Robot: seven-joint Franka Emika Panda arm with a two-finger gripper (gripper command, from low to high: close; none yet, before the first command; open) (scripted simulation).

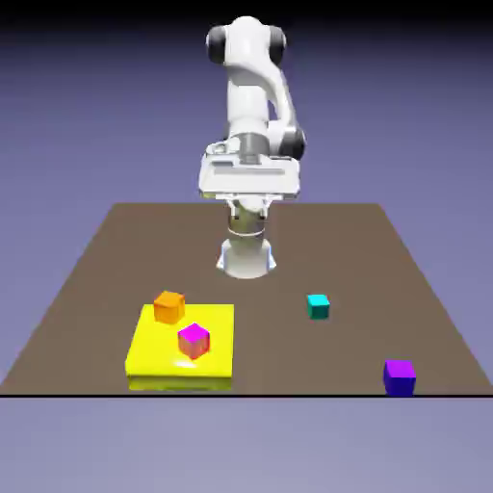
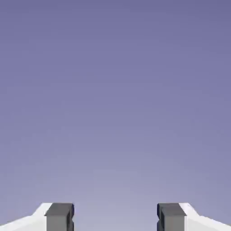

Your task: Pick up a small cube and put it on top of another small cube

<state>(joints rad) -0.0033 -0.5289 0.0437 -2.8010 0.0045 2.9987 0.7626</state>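
Gripper [image 2: 115, 219] jaws apart, empty | indigo cube [image 1: 399, 376] at table [image 1: 289, 231] front edge

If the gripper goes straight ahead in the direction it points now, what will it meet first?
Nothing, as far as the pictures show. The hand view has only plain backdrop between the open gripper tips, with no cube or table ahead. Depth beyond that cannot be judged.

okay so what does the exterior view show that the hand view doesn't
Only the exterior view shows the table, the arm, the teal cube, the indigo cube, the orange cube and the magenta-topped cube on the yellow slab. Only the hand view shows the gripper close up: fingertips apart, nothing between them. Both share the blue-violet backdrop.
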